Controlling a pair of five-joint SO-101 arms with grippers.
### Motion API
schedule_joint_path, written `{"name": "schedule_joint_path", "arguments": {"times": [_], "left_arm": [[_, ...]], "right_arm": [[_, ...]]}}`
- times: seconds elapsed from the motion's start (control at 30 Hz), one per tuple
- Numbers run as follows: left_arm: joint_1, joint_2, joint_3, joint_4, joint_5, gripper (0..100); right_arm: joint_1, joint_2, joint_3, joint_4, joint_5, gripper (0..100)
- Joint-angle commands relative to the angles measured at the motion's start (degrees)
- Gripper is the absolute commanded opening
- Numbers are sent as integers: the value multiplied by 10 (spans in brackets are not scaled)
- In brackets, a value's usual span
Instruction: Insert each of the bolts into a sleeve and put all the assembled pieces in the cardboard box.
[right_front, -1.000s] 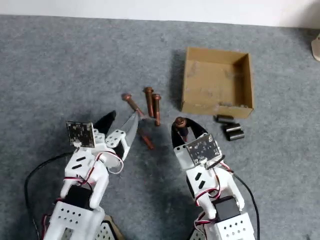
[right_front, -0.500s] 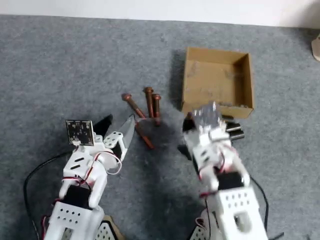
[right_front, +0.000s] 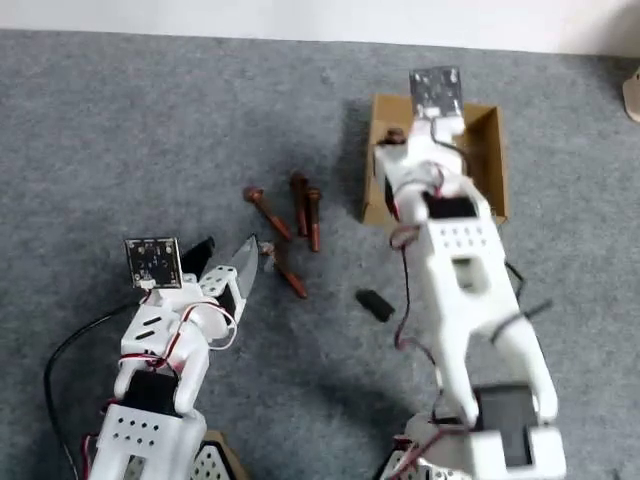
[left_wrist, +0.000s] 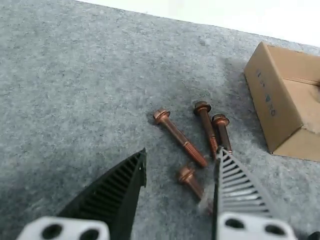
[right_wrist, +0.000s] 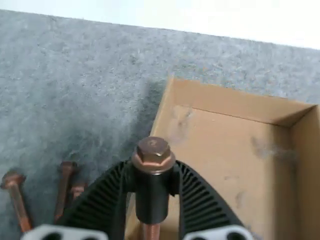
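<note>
My right gripper hangs over the left side of the open cardboard box, shut on a copper bolt with a black sleeve on its shank; the bolt's hex head sticks out past the fingertips. The box floor lies below it. My left gripper stands open at the lower left, just short of a loose bolt. Three more bolts lie side by side left of the box. One loose black sleeve lies beside the right arm.
Grey carpet covers the table. A white wall edge runs along the far side. A beige object pokes in at the right edge. Open carpet stretches to the far left and in front of the left arm.
The right arm has swung forward from near the table's middle to over the box, carrying the sleeved bolt. The left arm has shifted only slightly.
</note>
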Motion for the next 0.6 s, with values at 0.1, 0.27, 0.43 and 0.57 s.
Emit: {"name": "schedule_joint_path", "arguments": {"times": [0.1, 0.27, 0.43, 0.57], "left_arm": [[-7, -8, 15, 1, -6, 210], [-7, -8, 15, 1, -6, 210], [-7, -8, 15, 1, -6, 210], [-7, -8, 15, 1, -6, 210]], "right_arm": [[14, 145, -135, -3, -56, 5], [30, 214, -168, 1, -70, 15], [20, 211, -193, 100, -47, 193], [16, 173, -233, 198, -35, 0]]}}
